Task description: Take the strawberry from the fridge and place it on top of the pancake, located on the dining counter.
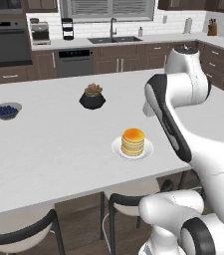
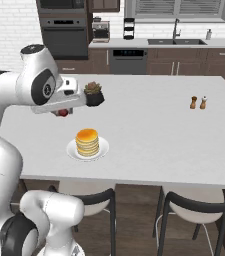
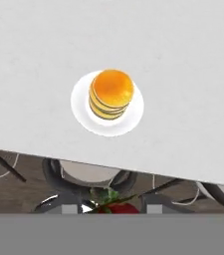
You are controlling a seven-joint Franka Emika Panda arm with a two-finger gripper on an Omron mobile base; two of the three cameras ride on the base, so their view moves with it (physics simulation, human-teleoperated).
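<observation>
On my left base feed, far left at about nine o'clock, a bowl of dark blue berries sits on the dining counter. Moving right, a black pot with a plant stands near the middle at about eleven o'clock from the pancake, well apart from it. The pancake stack rests on its white plate close to the counter's near edge. Right of that, the arm's white links cover the view, so I can't make out the hand there.

On the right base feed, the gripper shows at the left, hanging above the counter at about ten o'clock from the pancake, with something small and red, the strawberry, tucked under it. The plant pot is just right of the hand in this view. Further right, at about three o'clock, two small shakers stand side by side, and two dark-framed stools are tucked under the near edge.

On the hand feed, the pancake is at twelve o'clock from centre, and the strawberry, with green leaves, sits at six o'clock between the fingertips. The fingers look clamped on the strawberry, which is held up off the counter, short of the stack.
</observation>
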